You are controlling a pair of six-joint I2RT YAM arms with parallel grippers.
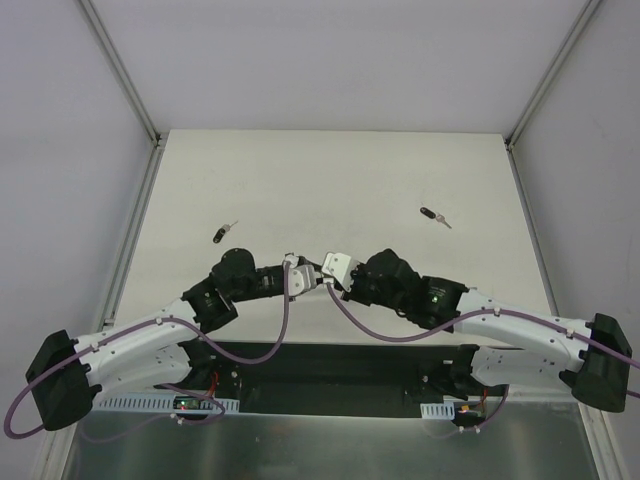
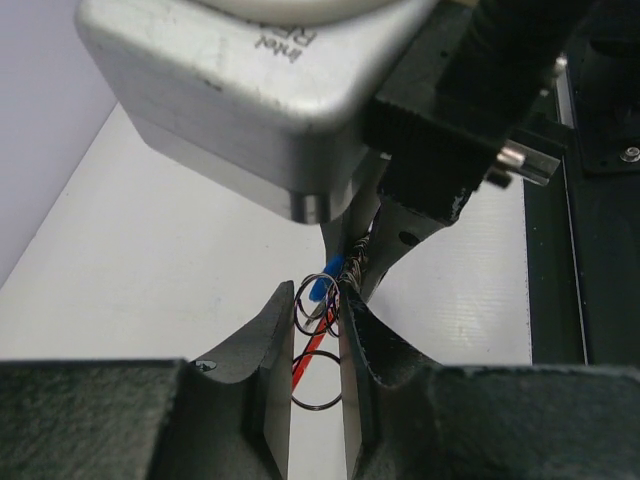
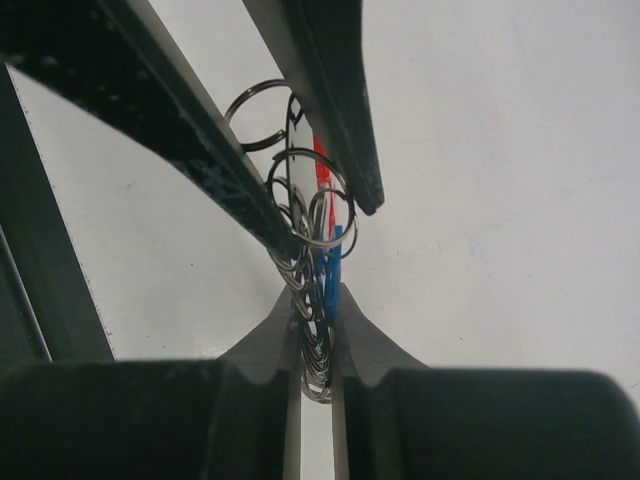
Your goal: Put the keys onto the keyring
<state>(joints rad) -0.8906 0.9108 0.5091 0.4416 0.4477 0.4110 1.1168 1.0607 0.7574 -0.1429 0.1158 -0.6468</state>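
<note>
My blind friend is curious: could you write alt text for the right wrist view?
Close up, the right tool pinches a bunch of silver rings and a blue key. From the top of the picture, the left tool straddles the same rings and a red band, over a white table.

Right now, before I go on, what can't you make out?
1. Wrist views: whether the blue key is on the keyring; its rings overlap.
2. Top view: both hidden under the wrist cameras.
3. Top view: two loose keys, heads too small for colour.
</note>
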